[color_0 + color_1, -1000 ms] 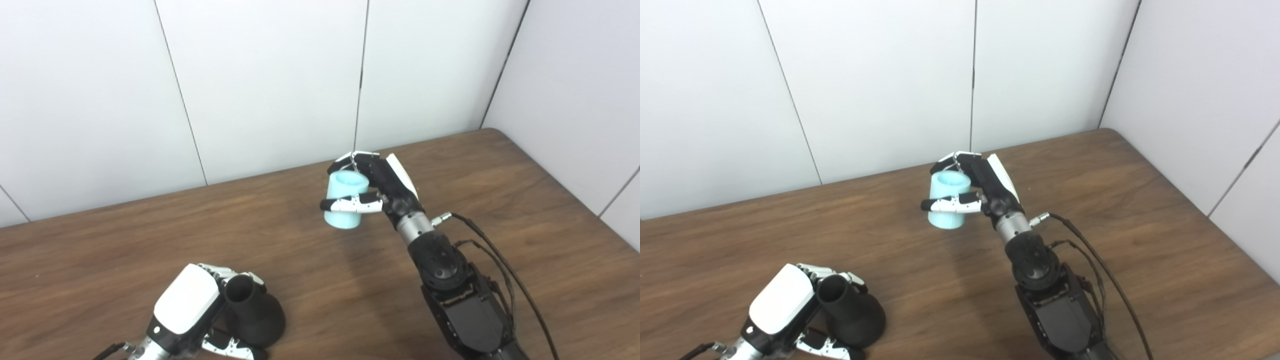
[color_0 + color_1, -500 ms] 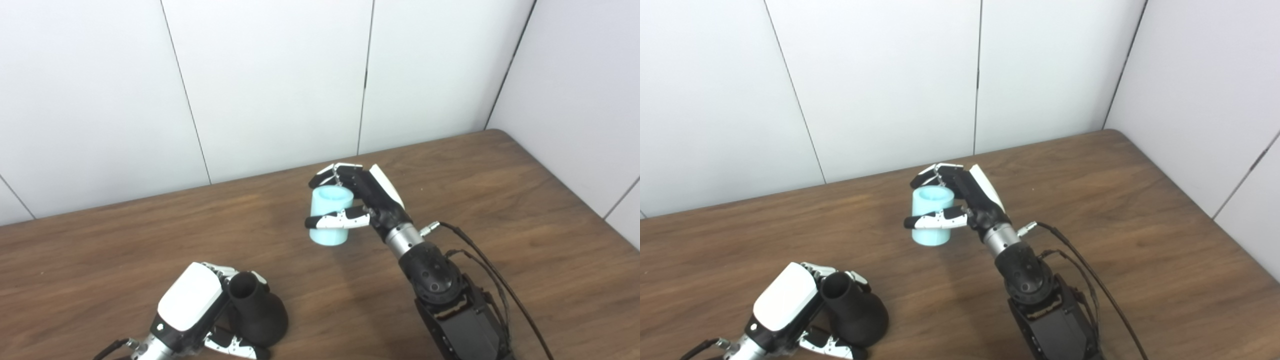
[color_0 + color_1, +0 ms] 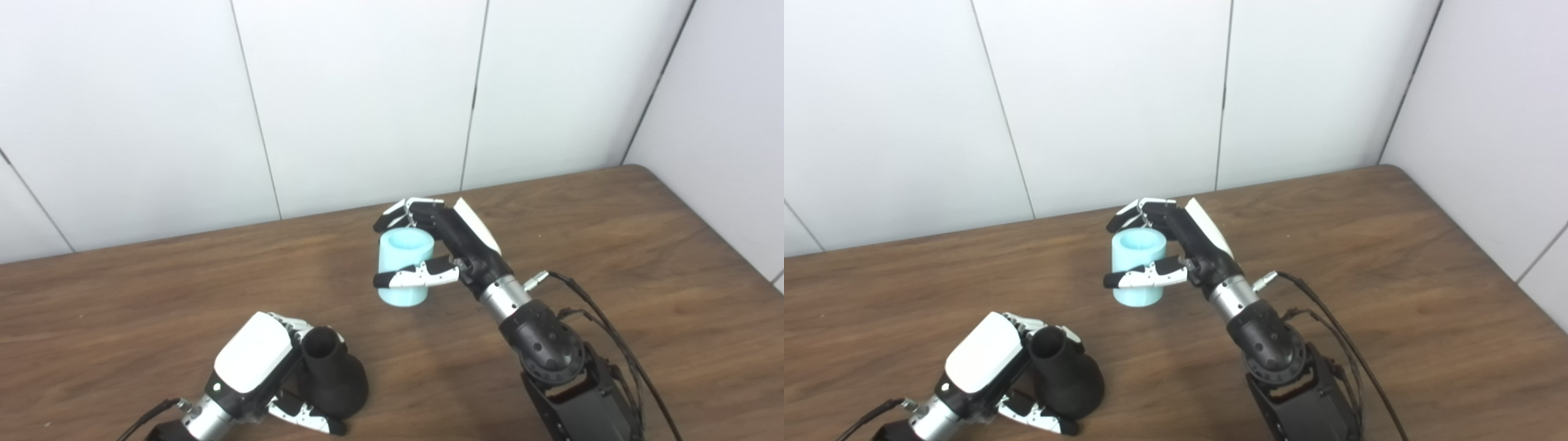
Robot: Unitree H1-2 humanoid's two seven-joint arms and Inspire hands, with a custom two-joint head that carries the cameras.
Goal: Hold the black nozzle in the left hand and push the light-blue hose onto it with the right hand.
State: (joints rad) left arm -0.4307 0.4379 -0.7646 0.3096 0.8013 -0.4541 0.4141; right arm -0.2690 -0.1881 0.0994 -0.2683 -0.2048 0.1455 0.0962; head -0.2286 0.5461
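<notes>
Hose and nozzle held apart
Right hand (image 3: 456, 245) clasps the upright light-blue hose (image 3: 404, 266); left hand (image 3: 260, 364) grips the black nozzle (image 3: 334, 380), its mouth open upward.

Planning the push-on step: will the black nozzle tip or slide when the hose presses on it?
Probably steady: the black nozzle flares to a wide base on the table, and the left robot hand wraps it. Its smooth surface might slip.

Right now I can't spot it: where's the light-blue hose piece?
Mid-frame, the short light-blue hose cylinder sits upright in the right hand, up-right of the black cone-shaped nozzle.
</notes>
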